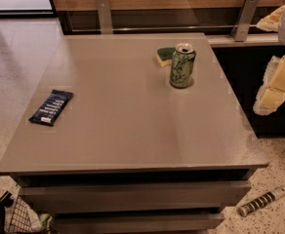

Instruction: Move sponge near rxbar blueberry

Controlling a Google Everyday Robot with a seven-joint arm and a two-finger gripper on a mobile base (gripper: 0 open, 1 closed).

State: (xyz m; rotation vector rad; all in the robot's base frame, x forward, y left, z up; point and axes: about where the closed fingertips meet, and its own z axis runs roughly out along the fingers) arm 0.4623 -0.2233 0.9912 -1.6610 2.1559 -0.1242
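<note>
The sponge (pixel 164 56), dark green on top with pale yellow foam below, lies flat near the back of the grey table (pixel 132 126), right of centre, just behind and touching or nearly touching a green drink can. The rxbar blueberry (pixel 51 107), a dark navy wrapper with white lettering, lies flat near the table's left edge. My gripper (pixel 272 94), cream and white, hangs beyond the table's right edge, to the right of the can and well apart from the sponge. It holds nothing that I can see.
The green drink can (pixel 182 66) stands upright just in front of the sponge. A wooden wall with metal brackets (pixel 103 14) runs behind the table. A wire basket (pixel 15 218) and a striped tool (pixel 262 202) lie on the floor below.
</note>
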